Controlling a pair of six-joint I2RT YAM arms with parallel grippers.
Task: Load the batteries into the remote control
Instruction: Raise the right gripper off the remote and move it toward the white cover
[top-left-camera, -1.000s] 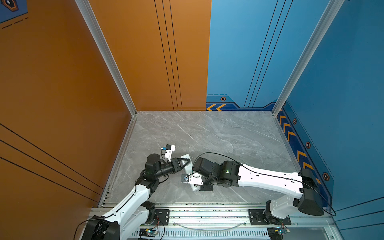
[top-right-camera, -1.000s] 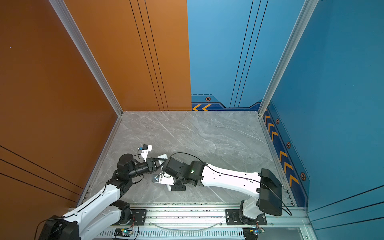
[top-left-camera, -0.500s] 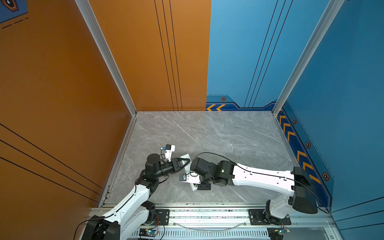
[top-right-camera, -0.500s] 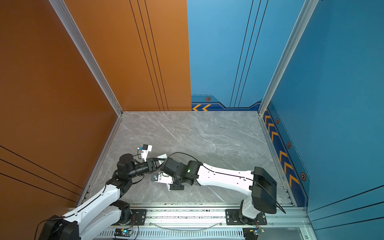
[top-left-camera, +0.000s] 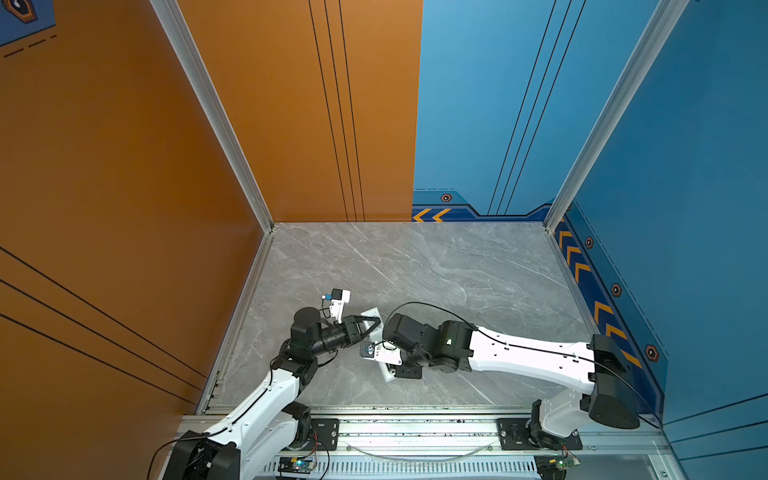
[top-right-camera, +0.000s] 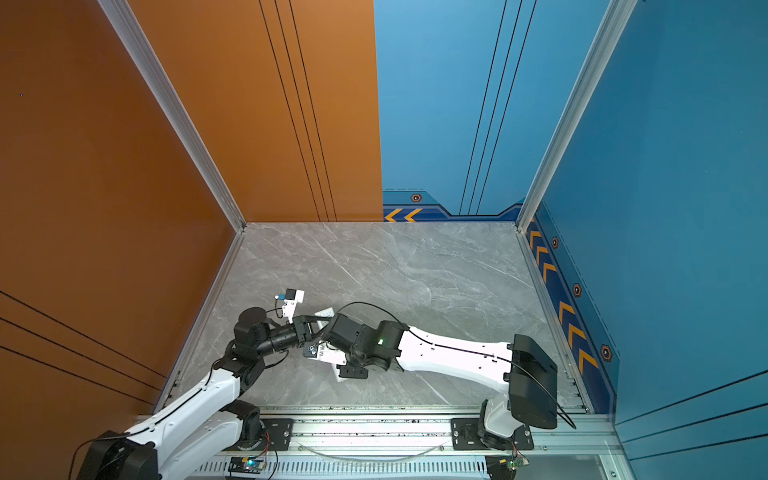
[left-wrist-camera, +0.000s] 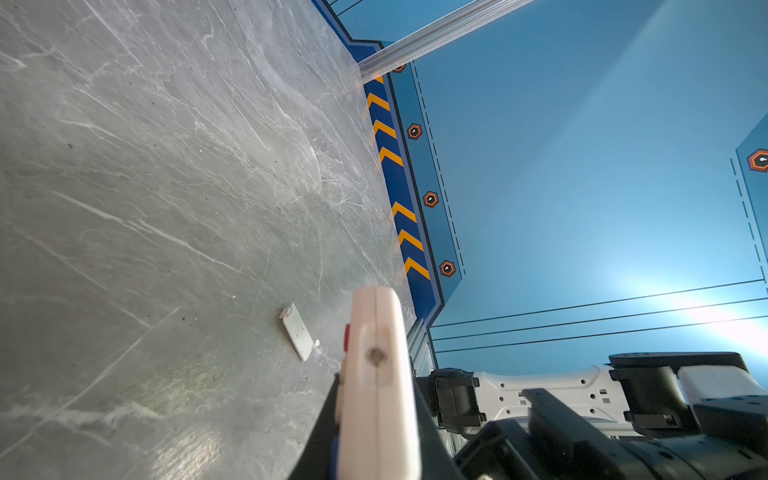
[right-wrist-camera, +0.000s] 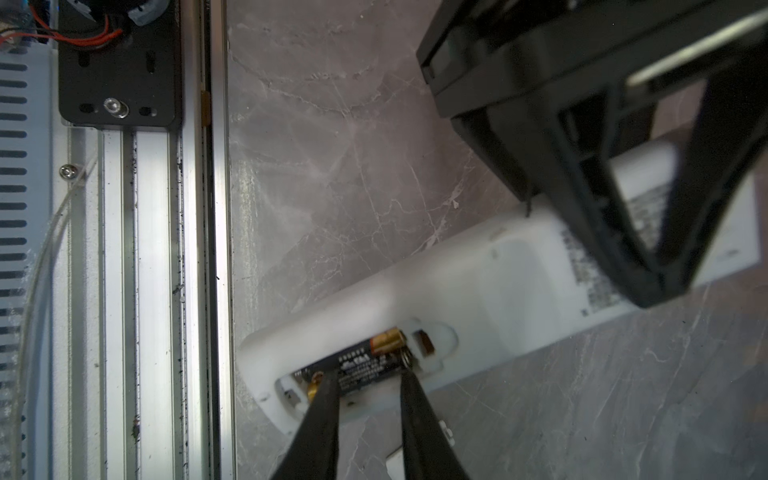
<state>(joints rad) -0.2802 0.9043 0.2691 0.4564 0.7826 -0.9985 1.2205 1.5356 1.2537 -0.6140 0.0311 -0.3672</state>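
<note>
Both top views: arms crowd the remote control (top-left-camera: 371, 313), toward 7 o'clock on the table (top-left-camera: 457, 266); I can't see its compartment.
Left wrist: left gripper (left-wrist-camera: 376, 436) clamped on it, end-on, blurred.
Right wrist: right gripper (right-wrist-camera: 368, 374) parted, tips straddling a battery (right-wrist-camera: 359, 365) in the open compartment; whether they touch it I can't tell.

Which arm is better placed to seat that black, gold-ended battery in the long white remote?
Right. The right gripper sits, fingertips parted, at the black, gold-ended battery in the open compartment of the long white plastic remote control. The left gripper is clamped on the remote's other end.
</note>
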